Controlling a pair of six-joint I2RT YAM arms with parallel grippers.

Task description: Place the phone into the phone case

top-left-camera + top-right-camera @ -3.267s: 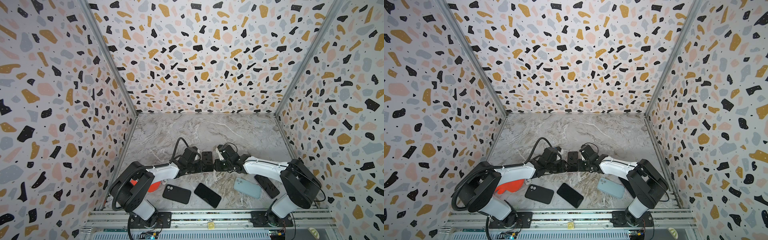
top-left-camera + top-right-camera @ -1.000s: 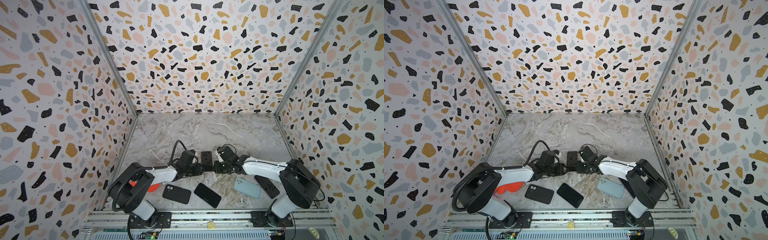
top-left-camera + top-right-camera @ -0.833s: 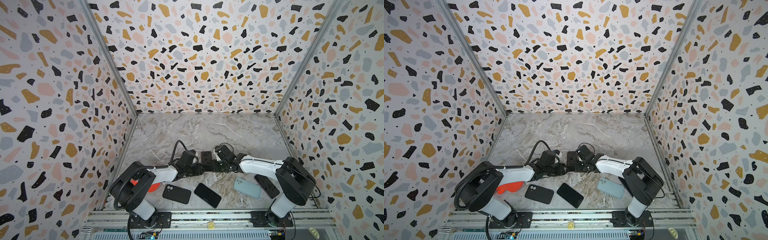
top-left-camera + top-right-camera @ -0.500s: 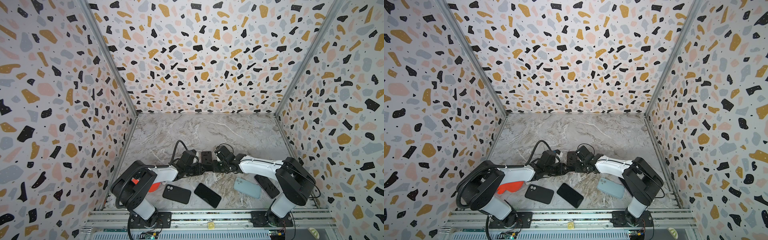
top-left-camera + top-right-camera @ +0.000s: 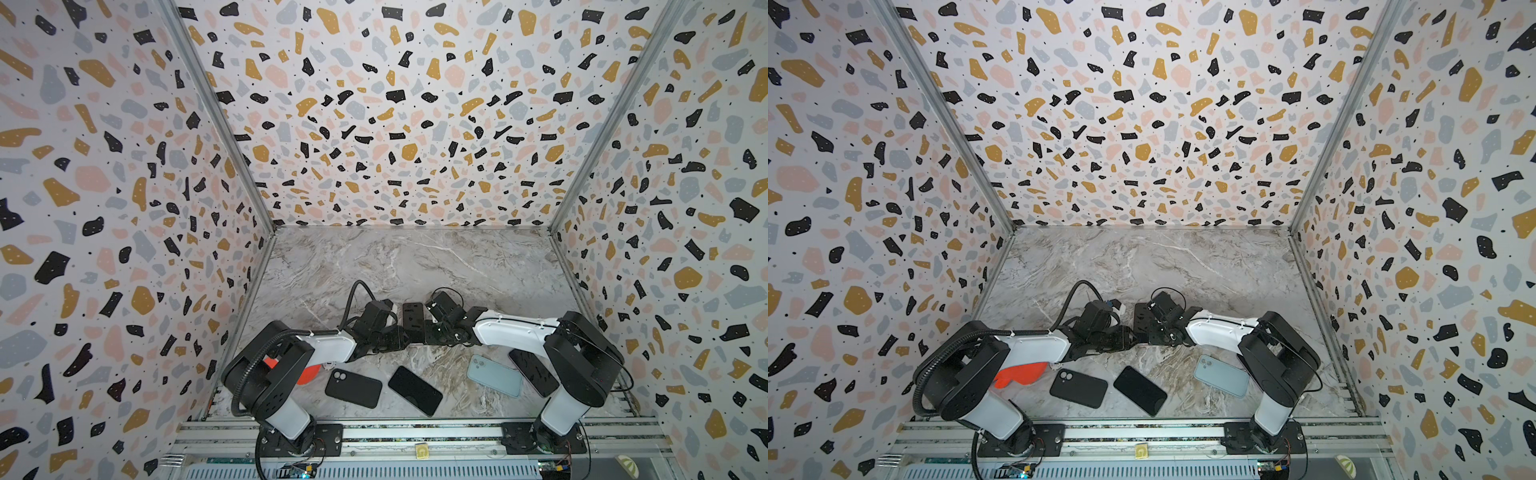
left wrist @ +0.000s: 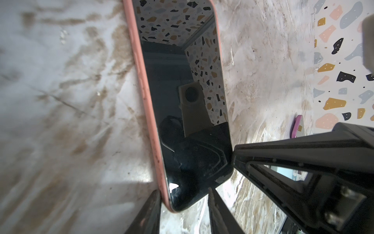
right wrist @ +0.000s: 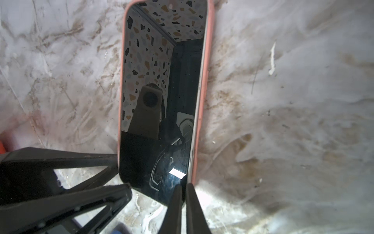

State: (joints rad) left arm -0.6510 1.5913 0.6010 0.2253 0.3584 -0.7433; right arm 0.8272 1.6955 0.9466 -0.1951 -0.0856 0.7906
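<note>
The phone (image 6: 182,81), black screen up, lies in the pink phone case (image 6: 141,81) on the marble floor, midway between both arms in both top views (image 5: 413,322) (image 5: 1142,322). Near its close end one long side shows no pink rim. My left gripper (image 6: 184,194) straddles the near corner. One finger (image 6: 150,210) presses the pink rim and the other meets the phone's end edge. My right gripper (image 7: 183,187) is shut, its tips on the phone's (image 7: 162,101) other near corner beside the case rim (image 7: 204,81). Both grippers (image 5: 397,338) (image 5: 430,332) crowd that end.
Near the front edge lie a black phone with camera lenses (image 5: 353,387), a plain black phone (image 5: 414,390), a pale green phone (image 5: 494,375) and a dark one (image 5: 534,372) under the right arm. A red object (image 5: 309,374) sits under the left arm. Terrazzo walls enclose three sides.
My right gripper has sunk slightly at the phone's near end and closed its jaws. The left gripper and the cased phone have barely moved.
</note>
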